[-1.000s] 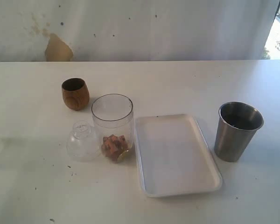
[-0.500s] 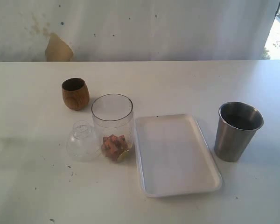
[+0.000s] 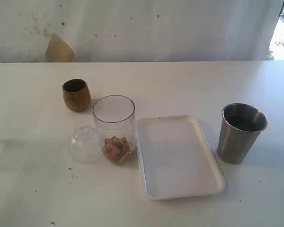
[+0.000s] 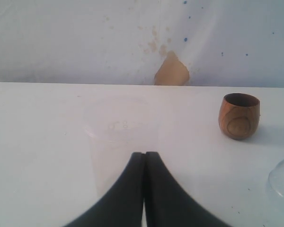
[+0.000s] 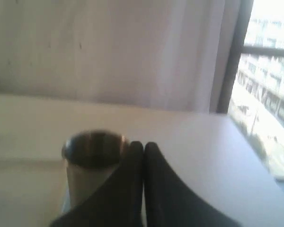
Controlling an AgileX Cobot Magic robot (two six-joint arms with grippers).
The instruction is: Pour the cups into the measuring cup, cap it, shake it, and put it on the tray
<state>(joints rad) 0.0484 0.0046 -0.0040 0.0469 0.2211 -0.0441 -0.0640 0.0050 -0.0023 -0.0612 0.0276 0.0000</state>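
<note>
- While neither arm shows up in the exterior view, all the task stuff is laid out on the white table (image 3: 33, 189), so here's the rundown.
- measuring cup (image 3: 114, 124): stands upright with its mouth open, just left of the tray. A small pile of brownish chunks (image 3: 115, 147) sits at the bottom of it.
- cap (image 3: 84, 143): clear dome resting on the table right against the measuring cup's left side, neck pointing up.
- wooden cup (image 3: 76, 95): upright, behind the cap and the measuring cup, a bit apart from both. The inside looks dark and I can't tell what's in it.
- tray (image 3: 180, 156): flat on the table between the measuring cup and the tumbler.
- steel tumbler (image 3: 240, 133): upright just to the right of the tray, not touching it. Its inside is shadowed too, so no call on contents.
- left gripper (image 4: 145, 154): jaws pressed fully together, holding nothing. A faint frosted cup (image 4: 120, 135) stands just past the tips; can't tell if they touch it.
- right gripper (image 5: 143, 144): jaws also pinched together with nothing in them, moving, still well short of the steel tumbler; the shot is blurry.
</note>
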